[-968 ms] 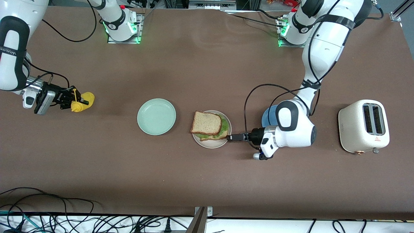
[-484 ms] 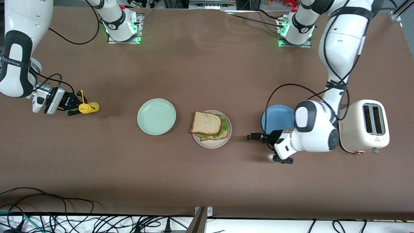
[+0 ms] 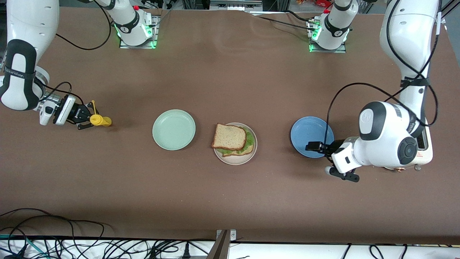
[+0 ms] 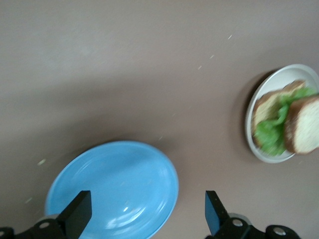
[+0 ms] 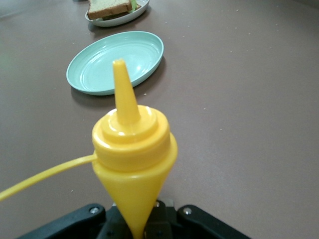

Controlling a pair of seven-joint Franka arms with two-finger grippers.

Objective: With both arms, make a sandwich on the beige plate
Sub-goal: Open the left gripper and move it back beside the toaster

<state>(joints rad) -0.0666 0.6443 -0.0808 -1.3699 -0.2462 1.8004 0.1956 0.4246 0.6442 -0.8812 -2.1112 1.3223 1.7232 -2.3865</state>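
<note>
The sandwich (image 3: 233, 140) sits finished on the beige plate (image 3: 235, 159) mid-surface, the left tool (image 3: 312, 146) spread empty over the blue plate (image 3: 305, 130), while the right tool (image 3: 86, 118), clamped on the yellow bottle (image 3: 99, 120) near the surface's edge, could squirt or drop it if jolted.

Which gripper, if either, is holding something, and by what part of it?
The right gripper is shut on the yellow squeeze bottle, its fingers clamped on the bottle's narrow lower end. The left gripper, over the blue plate, is open and holds nothing.
</note>
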